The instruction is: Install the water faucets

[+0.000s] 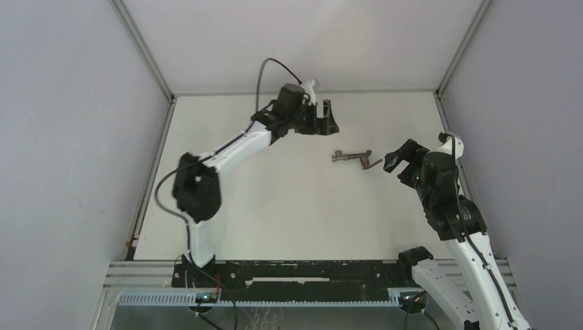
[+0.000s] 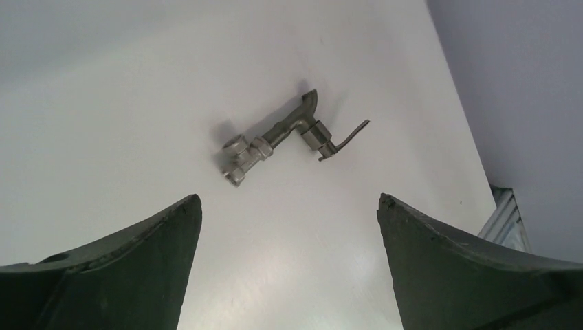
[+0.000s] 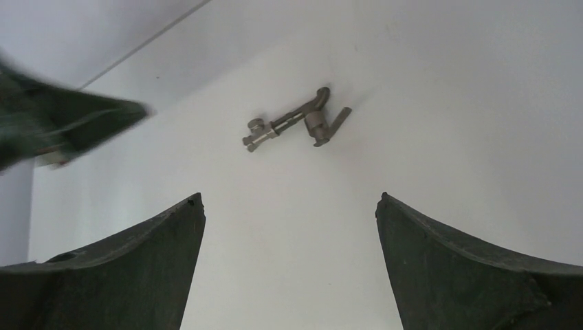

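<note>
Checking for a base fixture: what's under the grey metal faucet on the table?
Only bare white tabletop shows around and under the slim grey-brown metal faucet, which lies flat. The strip directly beneath its body is covered.

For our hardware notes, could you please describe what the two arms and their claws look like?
Both the left arm and right arm have white links with bulky black joint housings. A thin black cable loops from the left wrist; another runs along the right arm. The left claw and right claw are black, each with two broad, curved fingers tapering to blunt tips.
</note>
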Robot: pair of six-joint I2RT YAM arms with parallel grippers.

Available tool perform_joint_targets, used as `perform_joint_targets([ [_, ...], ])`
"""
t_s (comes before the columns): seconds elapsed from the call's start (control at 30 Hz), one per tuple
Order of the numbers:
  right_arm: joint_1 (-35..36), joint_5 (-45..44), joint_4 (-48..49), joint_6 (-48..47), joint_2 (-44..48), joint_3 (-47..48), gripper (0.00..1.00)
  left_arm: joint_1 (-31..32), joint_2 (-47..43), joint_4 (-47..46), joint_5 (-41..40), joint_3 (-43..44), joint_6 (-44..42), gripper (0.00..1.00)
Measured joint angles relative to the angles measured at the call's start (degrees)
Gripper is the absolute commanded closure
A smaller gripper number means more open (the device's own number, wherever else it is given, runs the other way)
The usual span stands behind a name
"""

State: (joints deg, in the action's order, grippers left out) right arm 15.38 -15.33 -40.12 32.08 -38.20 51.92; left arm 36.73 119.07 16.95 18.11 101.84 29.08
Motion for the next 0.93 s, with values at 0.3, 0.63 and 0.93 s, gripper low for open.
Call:
perform_joint_targets([
  [0.3, 0.0, -3.2, -0.7, 0.0, -1.4, 0.0, 0.00, -0.9, -35.8, 4.8, -21.8, -16.7, -6.6, 0.00],
  [0.63, -0.2, -5.6, 3.9, 0.0, -3.5, 0.0, 0.00, -1.6, -54.1, 16.8, -44.2, -35.5, -6.6, 0.00],
  [0.93, -0.3, -5.6, 6.7, 0.2, -5.7, 0.0, 0.00, -1.6, -63.1, 21.1, -52.6, -46.0, -4.5, 0.01],
])
